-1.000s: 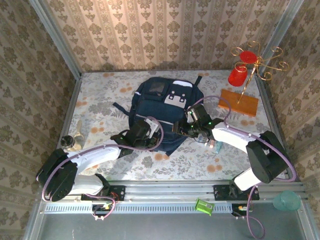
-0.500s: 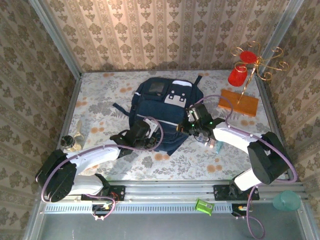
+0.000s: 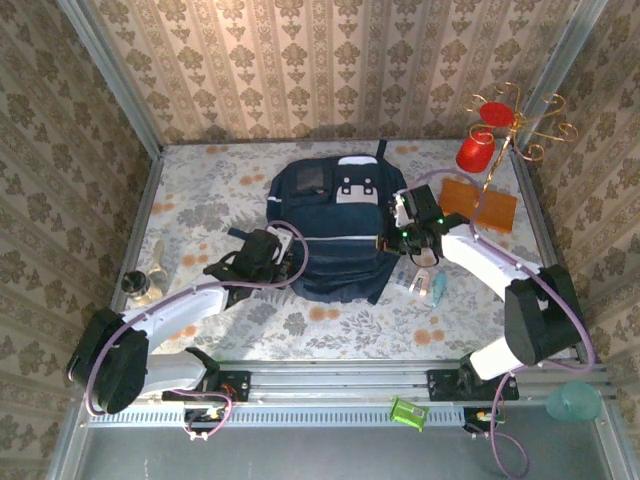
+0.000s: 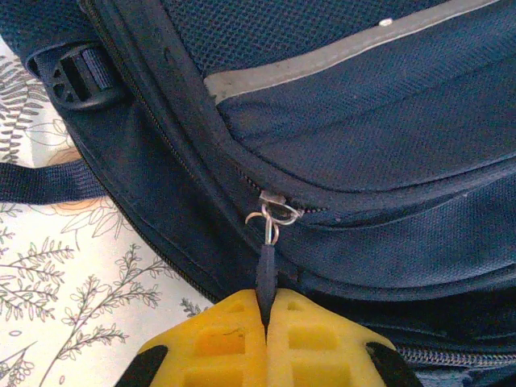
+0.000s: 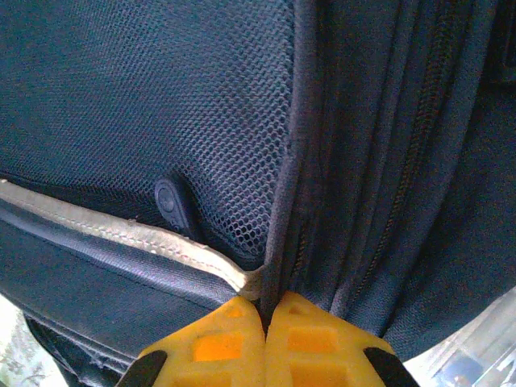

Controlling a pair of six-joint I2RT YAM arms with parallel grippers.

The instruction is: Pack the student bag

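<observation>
Both arms have glossy white shells on their long links: the left arm (image 3: pixel 180 305) at the overhead frame's lower left, the right arm (image 3: pixel 490 262) at its lower right. Bulky black joint housings (image 3: pixel 112 358) cap them, and a thin purple cable (image 3: pixel 498 440) trails along each. At the bottom of the wrist frames, the left gripper (image 4: pixel 264 314) and right gripper (image 5: pixel 264 310) show yellow pads (image 4: pixel 214 343) with square recesses, on black fingers.

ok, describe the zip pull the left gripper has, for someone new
Find the student bag, the big navy backpack mid-table. On its side facing the left arm, the left gripper pinches a thin dark zip pull. A small silver ring at its top sets it apart from the bare zipper tracks nearby.
</observation>
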